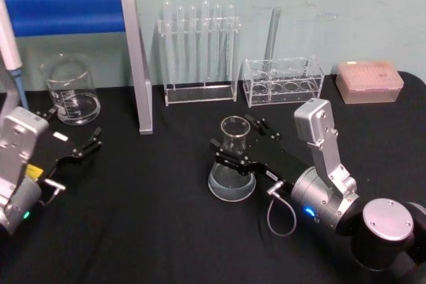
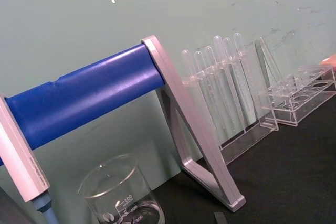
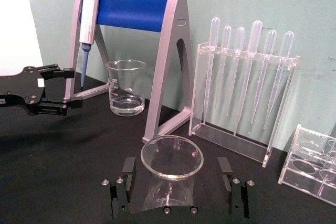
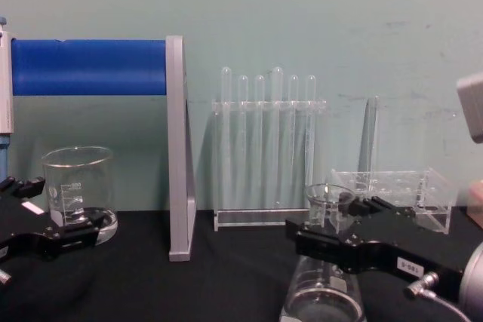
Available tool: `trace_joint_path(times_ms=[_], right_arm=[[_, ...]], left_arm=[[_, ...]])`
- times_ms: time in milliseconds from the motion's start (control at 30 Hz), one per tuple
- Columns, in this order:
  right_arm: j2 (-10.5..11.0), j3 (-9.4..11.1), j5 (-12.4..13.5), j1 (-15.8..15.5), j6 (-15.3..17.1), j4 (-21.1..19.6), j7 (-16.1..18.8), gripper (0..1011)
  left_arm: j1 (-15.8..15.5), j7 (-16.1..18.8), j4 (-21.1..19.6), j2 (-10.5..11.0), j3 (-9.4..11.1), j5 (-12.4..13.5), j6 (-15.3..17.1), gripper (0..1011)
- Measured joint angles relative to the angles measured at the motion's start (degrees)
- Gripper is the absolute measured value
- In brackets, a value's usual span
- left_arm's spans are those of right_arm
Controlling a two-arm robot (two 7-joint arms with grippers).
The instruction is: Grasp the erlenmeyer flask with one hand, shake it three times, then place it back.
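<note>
Closest in, at the lower left, the left gripper point(image 1: 72, 126) sits low over the black table point(image 1: 153, 224) with its two fingers spread apart and nothing between them. Just beyond its fingertips stands a glass beaker point(image 1: 70, 91) holding a little clear liquid. Above and behind it runs the blue bar of a pipette stand point(image 1: 136, 64), with a pipette point(image 1: 11, 51) hanging at the end farthest from the other arm. The stand's grey leg meets the table between the two grippers, nearer the left one. Against the wall, well beyond the right arm's fingertips, is a clear rack of droppers point(image 1: 200, 51). The erlenmeyer flask point(image 1: 229, 181) stands upright on the table, wide base down, with a little clear liquid inside. The right gripper point(image 1: 237, 135) reaches in from the lower right with one finger on each side of the neck. The fingers are spread: the right wrist view shows a slim gap between each of them and the glass, so nothing is pinched. Beyond this gripper and to its right stands a clear tube rack point(image 1: 283, 84) with a tall glass tube point(image 1: 271, 34) upright in it. Farther right lies a pink tip box point(image 1: 369, 81).
</note>
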Motion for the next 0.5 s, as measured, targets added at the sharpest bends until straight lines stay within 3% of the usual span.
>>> trace_joint_path(times_ms=[500], right_arm=[[0.06,-0.05,0.1,0.0,0.0,0.01,-0.04,593]], left_arm=[[0.0,0.0,0.0,0.0,0.0,0.0,0.0,1001]])
